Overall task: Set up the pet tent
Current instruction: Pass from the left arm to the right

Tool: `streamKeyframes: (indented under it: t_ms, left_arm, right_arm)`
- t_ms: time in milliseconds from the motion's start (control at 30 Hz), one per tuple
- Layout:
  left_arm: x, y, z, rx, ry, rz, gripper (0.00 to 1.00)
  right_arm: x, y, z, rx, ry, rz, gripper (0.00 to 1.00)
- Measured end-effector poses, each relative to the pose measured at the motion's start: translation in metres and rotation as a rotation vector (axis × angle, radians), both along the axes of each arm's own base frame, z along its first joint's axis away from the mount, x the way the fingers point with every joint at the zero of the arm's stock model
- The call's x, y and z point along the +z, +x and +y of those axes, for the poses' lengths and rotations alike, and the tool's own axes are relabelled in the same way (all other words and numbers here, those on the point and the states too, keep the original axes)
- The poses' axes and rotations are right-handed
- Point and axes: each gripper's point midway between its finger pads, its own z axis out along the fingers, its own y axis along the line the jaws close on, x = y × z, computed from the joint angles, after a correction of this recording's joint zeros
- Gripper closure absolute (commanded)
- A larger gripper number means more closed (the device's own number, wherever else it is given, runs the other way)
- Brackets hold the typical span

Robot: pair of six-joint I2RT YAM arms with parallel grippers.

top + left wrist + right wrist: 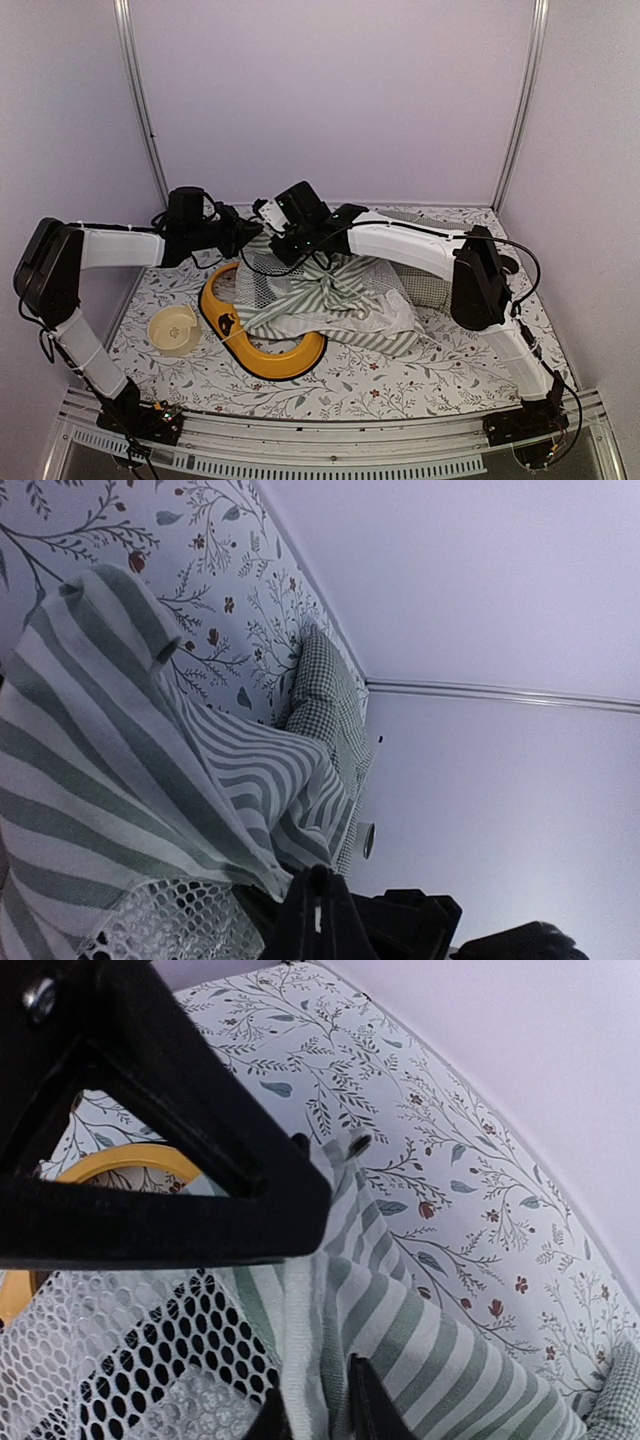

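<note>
The pet tent (340,300) lies collapsed mid-table, green-and-white striped with white mesh (120,1360). One edge of it is lifted toward the back left, where both grippers meet. My left gripper (238,236) is shut on a lifted peak of the striped fabric (120,760), which drapes down from its closed fingertips (318,905). My right gripper (318,1415) is closed on a fold and white seam of the fabric (450,1360) just below. The left gripper's black fingers (200,1160) fill the upper left of the right wrist view. Thin pole ends show past the fabric.
A yellow ring-shaped piece (270,355) lies partly under the tent's front left. A cream bowl (173,328) sits left of it. The green-checked cushion (425,285) lies behind the tent at the right, near the back wall (325,695). Walls enclose the floral-patterned table.
</note>
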Motion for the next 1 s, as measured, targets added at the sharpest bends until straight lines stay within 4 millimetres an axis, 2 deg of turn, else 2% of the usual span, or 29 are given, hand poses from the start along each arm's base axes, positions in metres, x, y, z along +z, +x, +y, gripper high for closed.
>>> streamKeyframes:
  t_ms: [167, 667, 767, 800, 867, 900, 1000]
  left_arm:
    - [0.006, 0.002, 0.009, 0.005, 0.010, -0.021, 1.00]
    - [0.004, 0.006, 0.025, -0.014, 0.027, -0.035, 0.99]
    - [0.007, 0.007, 0.025, -0.025, 0.032, -0.052, 0.92]
    - [0.008, 0.007, 0.026, -0.027, 0.034, -0.057, 0.87]
    - [0.010, 0.008, 0.027, -0.029, 0.042, -0.071, 0.65]
    - [0.010, 0.010, 0.029, -0.027, 0.048, -0.079, 0.57]
    - [0.011, 0.017, 0.040, 0.000, 0.073, -0.097, 0.49]
  right_arm:
    - [0.000, -0.004, 0.003, 0.006, 0.005, 0.002, 1.00]
    - [-0.002, -0.016, -0.002, 0.008, 0.010, 0.047, 1.00]
    - [0.000, -0.020, -0.005, 0.011, 0.011, 0.057, 1.00]
    - [0.001, -0.021, -0.005, 0.012, 0.012, 0.059, 1.00]
    - [0.003, -0.021, -0.006, 0.011, 0.013, 0.061, 1.00]
    - [0.003, -0.021, -0.007, 0.011, 0.012, 0.063, 1.00]
    - [0.003, -0.023, -0.009, 0.009, 0.006, 0.070, 1.00]
